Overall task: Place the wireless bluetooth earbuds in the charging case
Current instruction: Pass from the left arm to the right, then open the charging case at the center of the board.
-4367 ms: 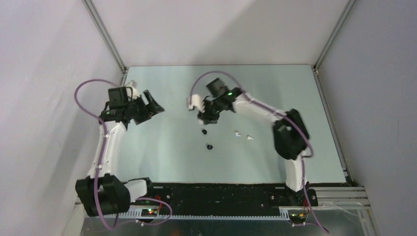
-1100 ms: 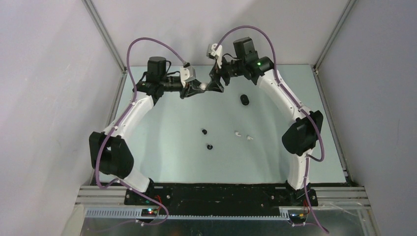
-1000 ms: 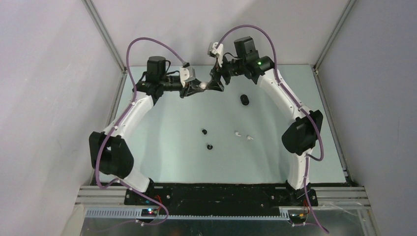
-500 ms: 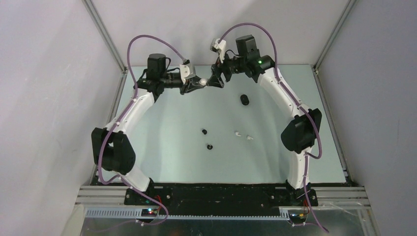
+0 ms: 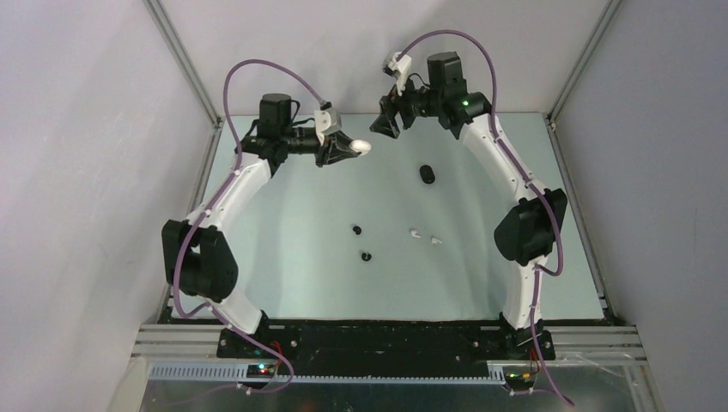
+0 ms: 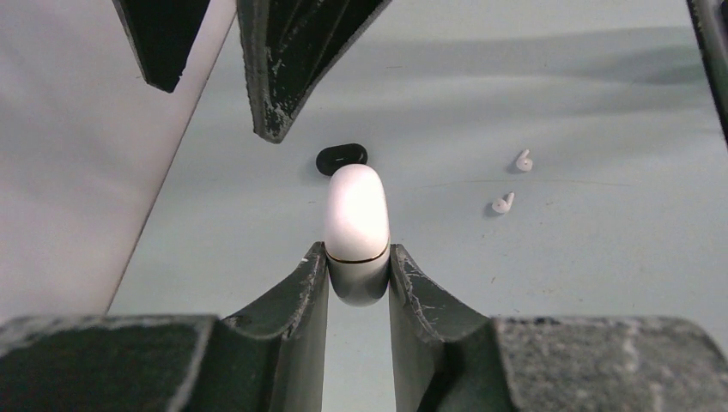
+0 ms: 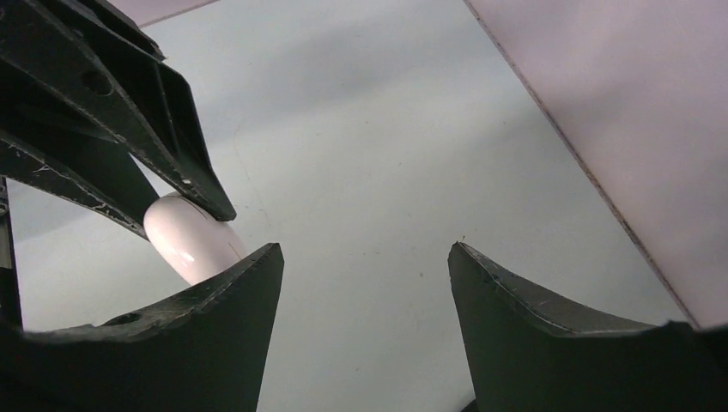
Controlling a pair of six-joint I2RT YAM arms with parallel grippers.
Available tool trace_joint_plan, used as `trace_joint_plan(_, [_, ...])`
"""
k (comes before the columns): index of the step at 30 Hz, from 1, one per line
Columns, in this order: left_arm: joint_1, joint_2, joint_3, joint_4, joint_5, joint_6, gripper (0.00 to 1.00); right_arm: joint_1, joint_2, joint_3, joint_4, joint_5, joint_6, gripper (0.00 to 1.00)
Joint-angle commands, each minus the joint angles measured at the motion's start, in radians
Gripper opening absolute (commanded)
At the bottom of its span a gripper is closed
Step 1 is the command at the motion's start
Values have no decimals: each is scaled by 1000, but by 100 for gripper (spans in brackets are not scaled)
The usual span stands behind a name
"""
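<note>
A white pebble-shaped charging case [image 6: 355, 215] is pinched at its lower end by my left gripper [image 6: 358, 253], which is shut on it and holds it above the far side of the table. From above, this case [image 5: 360, 147] sticks out to the right of the left fingers. My right gripper [image 7: 365, 253] stands open and empty just right of the case [image 7: 189, 240], not touching it. Two white earbuds [image 5: 415, 233] [image 5: 436, 241] and two black earbuds [image 5: 356, 229] [image 5: 367, 256] lie on the table's middle.
A black pebble-shaped case [image 5: 427, 174] lies on the table below the right gripper, also in the left wrist view as the black case [image 6: 342, 157]. Grey walls close in the table at the back and both sides.
The right gripper has pulled back up and to the right, away from the white case it was touching. The left gripper has taken hold of the case and has moved up and to the right.
</note>
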Motion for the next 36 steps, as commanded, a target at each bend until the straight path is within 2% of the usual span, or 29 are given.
trace_joint_plan(1, [20, 20, 63, 22, 38, -107, 0, 9, -1, 46, 24, 1, 16, 76])
trace_joint_plan(4, [31, 35, 71, 32, 43, -190, 0, 0, -32, 33, 5, -59, 3, 79])
trace_joint_plan(6, [35, 41, 74, 39, 51, -228, 0, 2, -50, 20, -41, -121, -60, 81])
trace_joint_plan(9, [36, 40, 72, 52, 63, -237, 0, 17, -68, -12, -96, -153, -159, 81])
trace_joint_plan(15, [35, 44, 73, 60, 96, -233, 0, 38, -58, -51, -97, -149, -191, 81])
trace_joint_plan(23, [35, 52, 77, 62, 128, -249, 0, 50, -11, -12, -62, -119, -164, 80])
trace_joint_plan(30, [35, 54, 74, 63, 142, -251, 0, 26, -6, -3, 16, -94, -54, 80])
trace_joint_plan(36, [34, 55, 76, 62, 147, -257, 0, 15, -2, -3, 34, -82, -25, 80])
